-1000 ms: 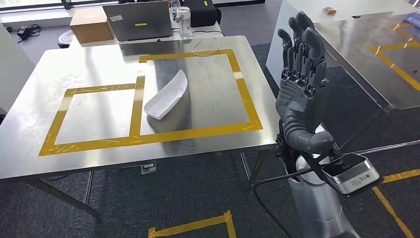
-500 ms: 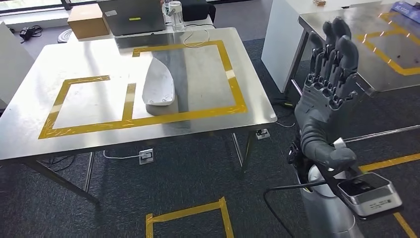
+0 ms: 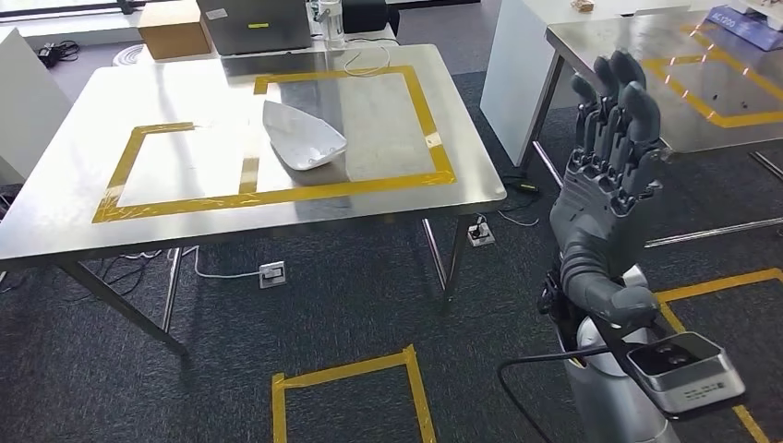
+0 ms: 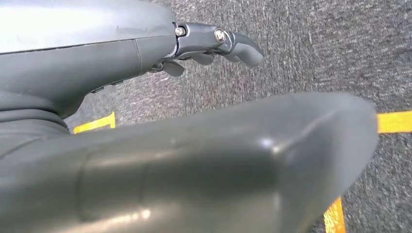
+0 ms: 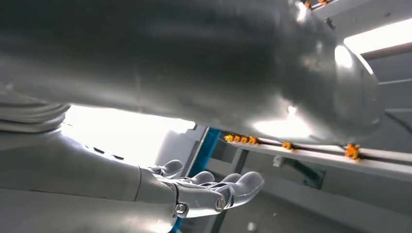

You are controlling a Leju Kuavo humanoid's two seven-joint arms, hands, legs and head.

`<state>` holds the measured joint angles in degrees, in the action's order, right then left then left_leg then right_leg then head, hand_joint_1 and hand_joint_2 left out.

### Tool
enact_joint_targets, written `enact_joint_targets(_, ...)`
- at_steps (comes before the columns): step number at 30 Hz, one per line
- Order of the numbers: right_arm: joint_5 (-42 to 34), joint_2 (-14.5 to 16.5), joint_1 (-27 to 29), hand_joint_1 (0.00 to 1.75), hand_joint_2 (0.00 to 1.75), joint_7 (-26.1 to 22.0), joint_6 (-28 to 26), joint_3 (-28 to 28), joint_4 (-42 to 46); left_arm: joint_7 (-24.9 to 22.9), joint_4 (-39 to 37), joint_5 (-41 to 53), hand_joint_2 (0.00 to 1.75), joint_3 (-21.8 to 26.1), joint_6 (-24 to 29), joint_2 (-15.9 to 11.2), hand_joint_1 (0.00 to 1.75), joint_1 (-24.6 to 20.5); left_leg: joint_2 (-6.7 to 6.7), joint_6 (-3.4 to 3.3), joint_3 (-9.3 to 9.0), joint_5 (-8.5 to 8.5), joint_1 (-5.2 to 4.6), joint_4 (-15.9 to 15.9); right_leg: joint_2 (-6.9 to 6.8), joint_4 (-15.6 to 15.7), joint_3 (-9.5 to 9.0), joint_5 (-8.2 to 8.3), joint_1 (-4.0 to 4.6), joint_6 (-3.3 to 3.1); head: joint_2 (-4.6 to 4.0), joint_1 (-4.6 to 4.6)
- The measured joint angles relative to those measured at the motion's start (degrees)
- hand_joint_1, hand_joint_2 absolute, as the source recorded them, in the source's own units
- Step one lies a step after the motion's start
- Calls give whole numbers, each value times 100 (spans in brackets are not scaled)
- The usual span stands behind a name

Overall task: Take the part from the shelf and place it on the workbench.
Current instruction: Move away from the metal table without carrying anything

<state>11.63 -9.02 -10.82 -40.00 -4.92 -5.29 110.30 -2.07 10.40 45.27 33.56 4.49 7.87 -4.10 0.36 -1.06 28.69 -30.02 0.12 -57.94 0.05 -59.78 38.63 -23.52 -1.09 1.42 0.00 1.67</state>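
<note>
- On the steel workbench [image 3: 83,221], the white part [image 3: 302,137] lies on the bare metal inside the right-hand rectangle of yellow tape [image 3: 277,196], near the strip that divides the two taped rectangles
- No hand touches the part; it is turning by itself, well apart from the robot's arms
- Right hand [image 3: 609,152] is raised upright off the workbench's right edge, over the dark carpet, fingers [image 3: 637,111] extended straight up and close side by side, holding nothing
- From the right wrist view, the same right hand [image 5: 204,189] shows its fingers stretched out and slightly curved, with nothing between them and the thumb
- Left hand [image 4: 214,43] hangs over grey carpet crossed by yellow floor tape [image 4: 393,121]; its fingers are lightly bent and hold nothing, the thick thumb lying across most of that view
- At the far end of the workbench stand a brown cardboard box [image 3: 174,29], a grey laptop [image 3: 254,23] and a clear bottle [image 3: 331,20], with a thin white cable [image 3: 369,63] trailing onto the metal
- A second steel table [image 3: 646,55] with its own yellow tape stands to the right, beyond the raised hand
</note>
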Motion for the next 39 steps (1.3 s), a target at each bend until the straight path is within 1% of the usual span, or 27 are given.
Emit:
enact_joint_targets(3, -9, -27, 62, 0, 0, 1, 6, 37, 0, 14, 1, 0, 0, 2, 24, 1, 0, 8, 36, -78, 269, 237, -2, 1, 3, -940, 256, -891, -3, 58, 0, 3)
enact_joint_targets(4, -18, -29, 110, 0, 0, 5, 14, 48, -5, 26, 1, 0, 0, 2, 36, 7, 0, 12, 39, -83, 367, 316, -9, -10, 4, -1289, 302, -1033, 1, 68, 0, 3)
enact_joint_targets(5, -35, -29, 166, 0, 0, 14, 33, 62, -18, 40, 0, 0, 0, 2, 49, 14, 0, 16, 40, -84, 471, 393, -16, -28, 5, -1518, 284, -1019, 7, 69, 0, 3)
enact_joint_targets(7, -72, -27, 258, 0, 0, 61, 92, 82, -89, 61, -1, 14, 0, 2, 67, 25, 0, 19, 41, -69, 688, 526, -26, -82, 5, -1390, -42, -704, 22, 40, 0, 3)
enact_joint_targets(8, -58, -25, 289, 0, 0, 115, 102, 85, -144, 71, -1, 30, 0, 1, 69, 30, 0, 12, 42, -57, 784, 586, -28, -116, 5, -1042, -350, -610, 33, 7, 0, 4)
enact_joint_targets(9, -2, -15, 321, 0, 0, 189, 76, 85, -213, 78, 1, 62, 0, -1, 59, 37, 0, 2, 38, -37, 861, 640, -36, -146, 4, -586, -686, -633, 51, -37, 0, 3)
enact_joint_targets(11, 189, 55, 434, 0, 0, 351, -100, 86, -425, 72, 3, 150, 0, -19, 14, 48, 0, -26, 32, 26, 931, 754, -33, -156, 0, 56, -1073, -794, 96, -128, 0, 8)
enact_joint_targets(13, 246, 178, 586, 0, 0, 595, -163, 87, -807, 32, 5, 220, 0, -44, -41, 48, 0, -52, 27, 110, 948, 872, -18, -97, -2, 193, -1073, -765, 126, -211, 0, 20)
enact_joint_targets(15, 108, 309, 661, 0, 0, 765, -4, 84, -1511, 3, 9, 238, 0, -62, -83, 24, 0, -86, 1, 174, 1017, 769, -6, -148, -16, 255, -983, -601, 103, -300, 0, 22)
enact_joint_targets(16, 21, 378, 635, 0, 0, 785, 81, 82, -2038, -1, 10, 239, 0, -68, -99, 8, 0, -103, -15, 199, 1085, 560, -3, -310, -20, 283, -910, -501, 81, -331, 0, 17)
enact_joint_targets(18, -173, 535, 466, 0, 0, 957, 217, 87, -3485, -8, 13, 229, 0, -74, -120, -26, 0, -131, -35, 244, 1243, -13, 16, -940, -13, 294, -730, -324, 61, -353, 0, 9)
enact_joint_targets(19, -307, 611, 378, 0, 0, 1227, 279, 110, -4289, -17, 13, 225, 0, -75, -127, -44, 0, -138, -35, 269, 1301, -190, 23, -1306, -15, 288, -645, -252, 59, -341, 0, 7)
enact_joint_targets(20, -486, 682, 327, 0, 0, 1622, 342, 159, -5084, -28, 14, 224, 0, -77, -137, -62, 0, -140, -35, 292, 1315, -220, 29, -1596, -32, 274, -568, -191, 57, -324, 0, 5)
enact_joint_targets(22, -967, 802, 361, 0, 0, 2656, 415, 364, -6421, -49, 14, 231, 0, -79, -163, -94, 0, -135, -35, 325, 1125, 38, 48, -1720, -96, 214, -419, -104, 45, -273, 0, 5)
enact_joint_targets(23, -1184, 863, 425, 0, 0, 3230, 368, 519, -6987, -55, 15, 236, 0, -79, -184, -111, 0, -133, -44, 347, 870, 151, 70, -1482, -133, 162, -339, -71, 32, -240, 0, 5)
enact_joint_targets(24, -1314, 917, 504, 0, 0, 3778, 224, 674, -7470, -59, 19, 248, 0, -81, -204, -124, 0, -134, -76, 370, 542, 130, 83, -1096, -164, 101, -250, -44, 24, -204, 0, 3)
enact_joint_targets(26, -1417, 1008, 669, 0, 0, 4496, -176, 896, -8191, -60, 26, 268, 0, -85, -238, -147, 0, -129, -137, 334, 76, -92, 82, -407, -200, 0, -112, 22, 22, -132, 0, 13)
enact_joint_targets(27, -1531, 1054, 741, 0, 44, 4627, -301, 988, -8453, -53, 26, 271, 0, -86, -245, -158, 0, -113, -142, 284, 15, -182, 64, -253, -200, -13, -76, 70, 25, -98, 0, 19)
enact_joint_targets(29, -2012, 1146, 859, 0, 131, 4584, -251, 1256, -8862, -31, 16, 249, 0, -86, -256, -188, 0, -64, -74, 149, 117, -137, 50, -225, -167, 0, -32, 149, 17, -34, 0, 24)
enact_joint_targets(30, -2277, 1197, 901, 0, 175, 4518, -161, 1443, -9029, -26, 10, 240, 0, -86, -263, -205, 0, -47, -42, 90, 177, -80, 48, -223, -139, -51, 18, 62, 8, -7, 0, 25)
enact_joint_targets(32, -2581, 1311, 950, 0, 175, 4396, -57, 1781, -9291, -43, 1, 267, 0, -87, -277, -233, 0, -35, 7, -4, 331, 69, 45, -217, -86, -493, 191, -458, 4, 26, 0, 28)
enact_joint_targets(34, -2600, 1413, 956, 0, 175, 4347, -72, 1974, -9475, -98, 1, 332, 0, -99, -279, -244, 0, -36, 31, -39, 508, 218, 16, -224, -61, -1234, 342, -1021, 15, 22, 0, 33)
enact_joint_targets(35, -2563, 1450, 953, 0, 175, 4358, -96, 2026, -9545, -133, 1, 368, 0, -113, -280, -245, 0, -39, 39, -48, 602, 290, -4, -230, -55, -1507, 337, -1114, 24, 7, 0, 34)
enact_joint_targets(36, -2504, 1481, 951, 0, 175, 4392, -128, 2058, -9604, -166, 1, 399, 0, -129, -280, -245, 0, -44, 44, -54, 695, 357, -25, -236, -52, -1609, 243, -1079, 36, -21, 0, 35)
enact_joint_targets(37, -2424, 1507, 950, 0, 175, 4431, -162, 2076, -9653, -194, 1, 428, 0, -147, -281, -245, 0, -53, 46, -57, 780, 421, -45, -243, -51, -1523, 58, -960, 53, -60, 0, 37)
enact_joint_targets(38, -2326, 1528, 945, 0, 175, 4468, -186, 2083, -9693, -214, 1, 454, 0, -163, -282, -243, 0, -70, 45, -55, 860, 485, -61, -250, -50, -1234, -232, -823, 79, -111, 0, 46)
enact_joint_targets(39, -2216, 1546, 929, 0, 175, 4496, -198, 2083, -9723, -230, 1, 470, 0, -174, -284, -236, 0, -92, 43, -46, 926, 548, -74, -255, -54, -809, -564, -797, 111, -178, 0, 59)
